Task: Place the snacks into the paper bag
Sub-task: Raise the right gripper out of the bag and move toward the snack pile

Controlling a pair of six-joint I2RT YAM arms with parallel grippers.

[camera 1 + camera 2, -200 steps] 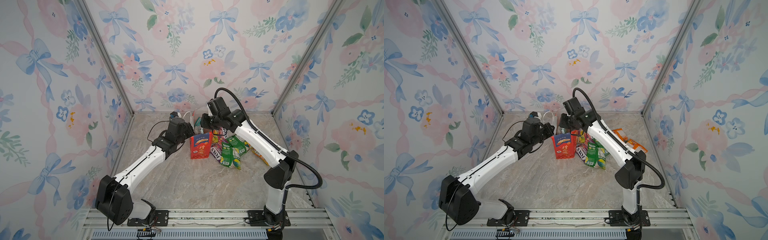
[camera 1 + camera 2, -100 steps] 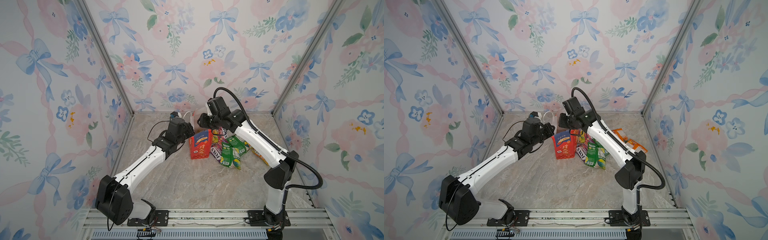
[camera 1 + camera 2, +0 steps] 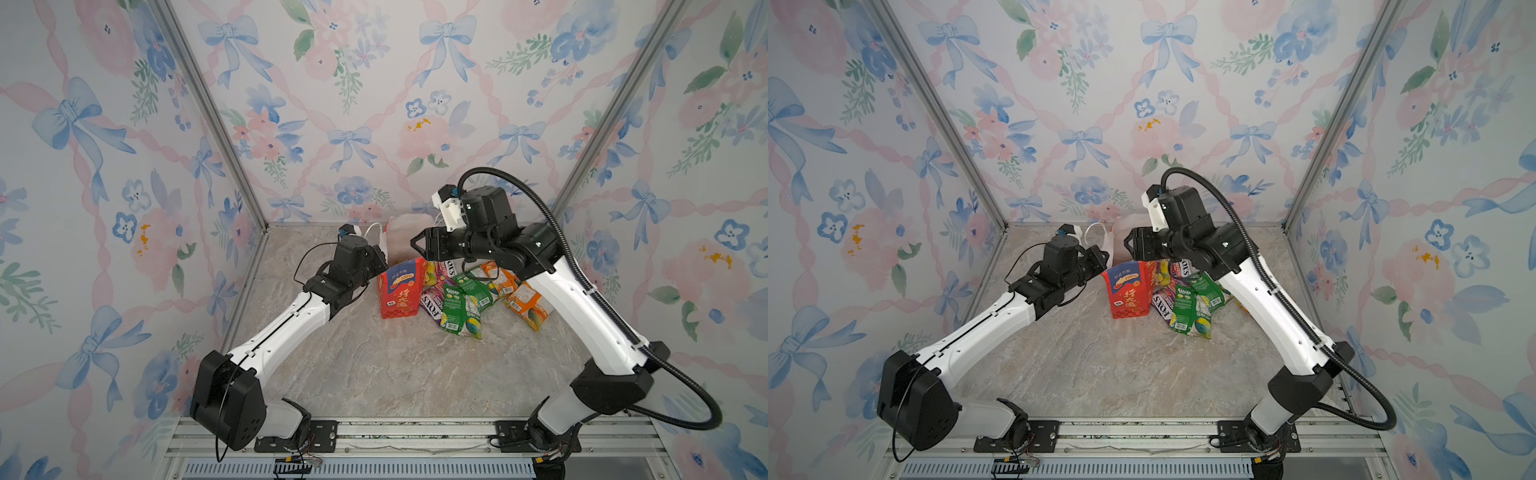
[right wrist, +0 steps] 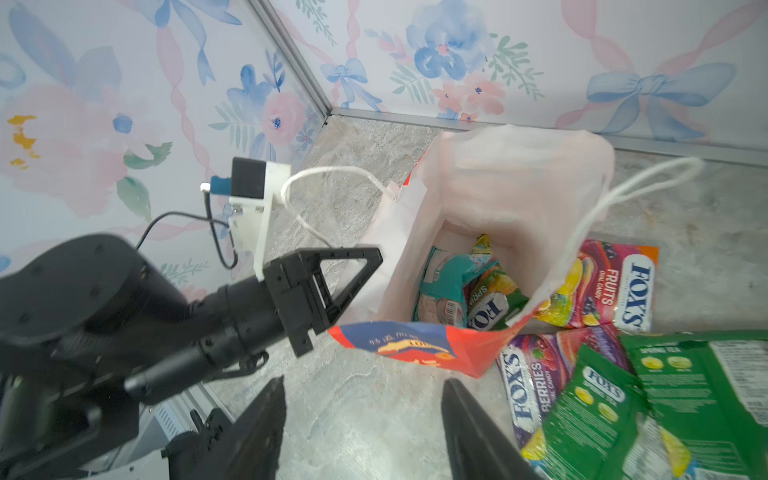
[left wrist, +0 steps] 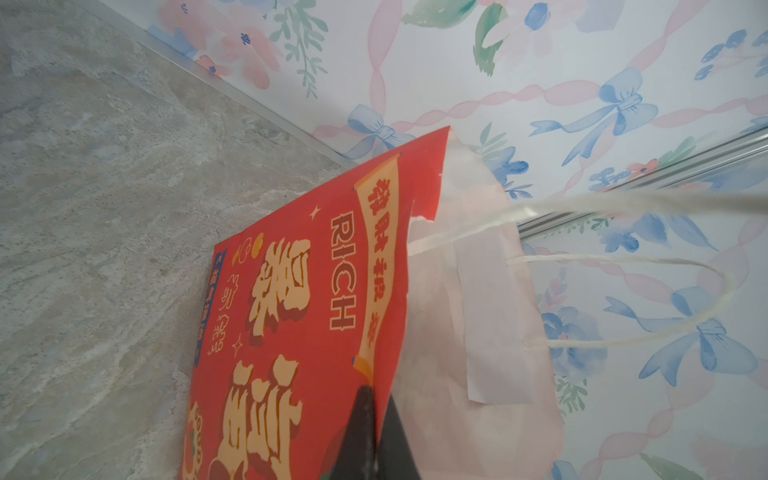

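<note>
Red paper bag point(image 3: 399, 295), rim pinched in the left gripper point(image 5: 370, 395), stands open. Right gripper point(image 4: 363, 384) gapes empty above its mouth.

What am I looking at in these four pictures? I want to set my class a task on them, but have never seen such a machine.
Two white robot arms stand at a marble table. Two pictures look down from above; two come from cameras on the arms' wrists. The left tool is shut on the rim of the paper bag, holding it up. The right tool hangs open and empty near the bag's mouth. Some snacks lie inside the bag; more packets lie on the table beside it.
</note>
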